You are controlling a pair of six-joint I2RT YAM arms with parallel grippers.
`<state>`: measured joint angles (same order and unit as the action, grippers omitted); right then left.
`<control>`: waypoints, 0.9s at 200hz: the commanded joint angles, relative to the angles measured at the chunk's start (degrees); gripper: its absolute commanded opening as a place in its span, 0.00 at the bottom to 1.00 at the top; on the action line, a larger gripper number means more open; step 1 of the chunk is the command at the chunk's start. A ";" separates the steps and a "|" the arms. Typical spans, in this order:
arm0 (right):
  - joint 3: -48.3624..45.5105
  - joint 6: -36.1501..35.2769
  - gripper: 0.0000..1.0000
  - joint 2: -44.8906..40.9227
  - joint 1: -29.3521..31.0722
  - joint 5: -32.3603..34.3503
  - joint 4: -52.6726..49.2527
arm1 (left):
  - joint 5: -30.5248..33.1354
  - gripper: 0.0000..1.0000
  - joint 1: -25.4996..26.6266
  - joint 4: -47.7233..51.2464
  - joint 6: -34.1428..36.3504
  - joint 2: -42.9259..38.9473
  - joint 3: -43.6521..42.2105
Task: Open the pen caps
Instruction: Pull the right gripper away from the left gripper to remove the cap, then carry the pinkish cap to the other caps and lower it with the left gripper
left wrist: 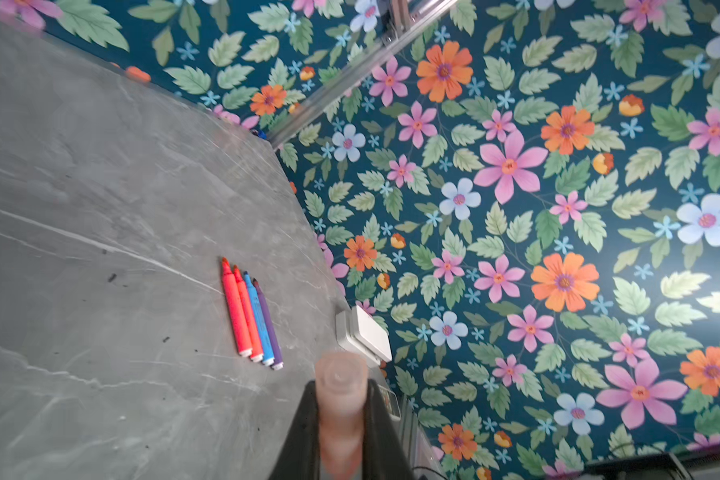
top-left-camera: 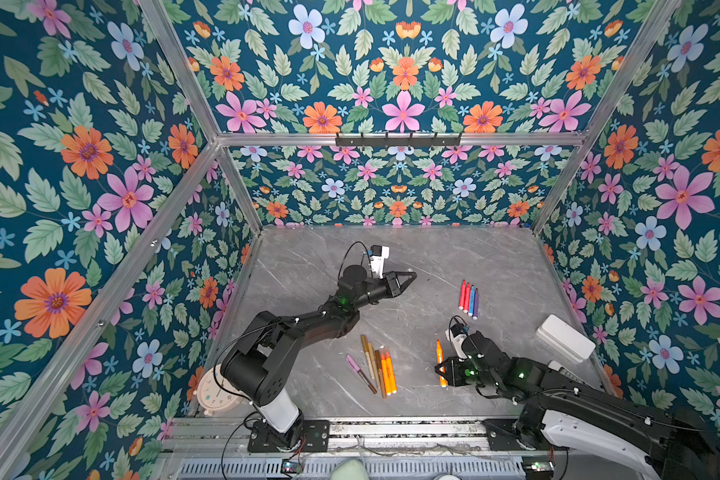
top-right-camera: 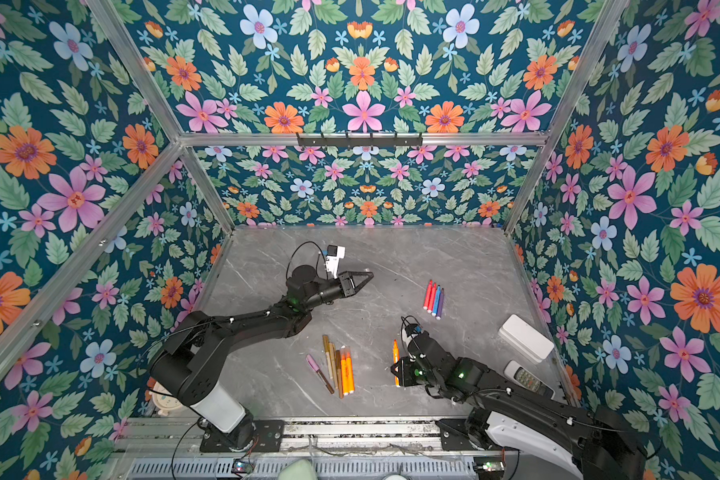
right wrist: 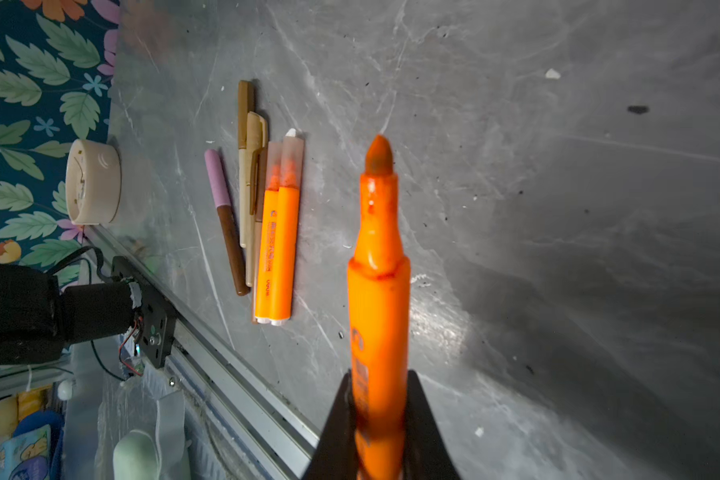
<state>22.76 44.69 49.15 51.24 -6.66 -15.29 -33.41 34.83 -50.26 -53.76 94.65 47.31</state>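
Observation:
In the left wrist view my left gripper (left wrist: 341, 388) is shut on a pale, see-through orange pen cap (left wrist: 341, 411). In both top views that gripper (top-left-camera: 410, 276) hovers over the table's middle, and the cap is hidden between its fingers. My right gripper (right wrist: 379, 384) is shut on an uncapped orange pen (right wrist: 379, 270) with its tip bare, low near the front (top-left-camera: 440, 368). To its left lie several capped pens (top-left-camera: 377, 365): two orange ones with clear caps (right wrist: 292, 160), a pink cap (right wrist: 215, 176) and gold-brown ones (right wrist: 246, 104).
Four uncapped markers (top-left-camera: 468, 299), red, orange-red, blue and purple, lie side by side at the right back. A white box (top-left-camera: 564, 336) and a handset (top-right-camera: 528, 378) sit by the right wall. A small clock (top-left-camera: 213, 390) stands at the front left corner.

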 commanded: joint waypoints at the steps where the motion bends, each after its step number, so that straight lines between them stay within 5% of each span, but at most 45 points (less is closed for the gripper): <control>1: 1.34 1.29 0.00 -2.94 -0.04 5.55 -6.66 | 2.58 0.00 -0.93 9.04 4.97 -0.81 1.74; 37: 3.45 -1.17 0.00 -9.70 -6.93 4.46 -16.27 | 14.59 0.00 -1.69 47.96 26.90 3.09 13.49; 66: 3.19 -2.91 0.00 -12.35 -10.92 2.78 -17.98 | 30.13 0.00 -1.69 64.07 35.13 8.35 20.60; 112: 3.12 -4.17 0.00 -10.97 -11.08 2.52 -16.65 | 43.24 0.00 -1.35 71.66 37.35 12.65 24.62; 180: 2.68 -4.69 0.00 -11.70 -11.15 3.00 -17.14 | 54.25 0.00 1.57 77.92 38.34 18.78 30.08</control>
<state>25.56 40.86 37.74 40.10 -4.29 -31.88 14.24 35.46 24.56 -16.40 112.62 75.96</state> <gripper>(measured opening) 0.141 0.152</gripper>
